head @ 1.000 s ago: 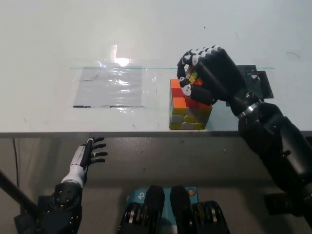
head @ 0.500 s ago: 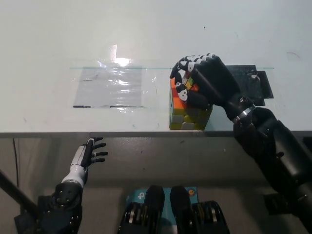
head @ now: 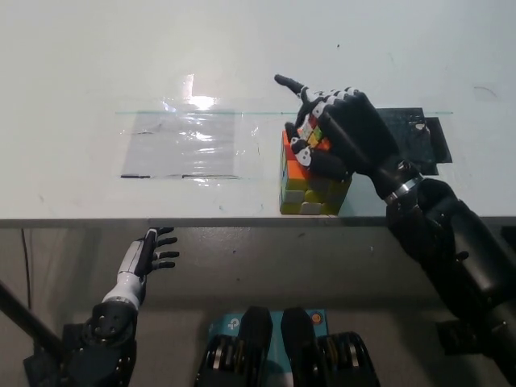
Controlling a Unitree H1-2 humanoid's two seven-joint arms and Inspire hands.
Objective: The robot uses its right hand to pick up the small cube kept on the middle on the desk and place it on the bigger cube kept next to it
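The bigger cube [head: 309, 187], multicoloured, stands on the desk near its front edge. The small cube [head: 317, 133] sits on top of it, mostly hidden inside my black right hand [head: 339, 129]. That hand is curled around the small cube from the right, with one finger stretched out straight toward the upper left. My white left hand [head: 147, 258] rests below the desk edge at the lower left, fingers apart and holding nothing.
A clear plastic sheet [head: 181, 145] lies flat on the pale desk [head: 97, 64] left of the cubes. A black mat [head: 423, 133] lies just behind my right hand and wrist. The desk's front edge [head: 161, 220] runs just below the bigger cube.
My right hand has shifted a little to the left over the bigger cube with the small cube. One finger has now lifted away and points up-left. The left hand is unchanged.
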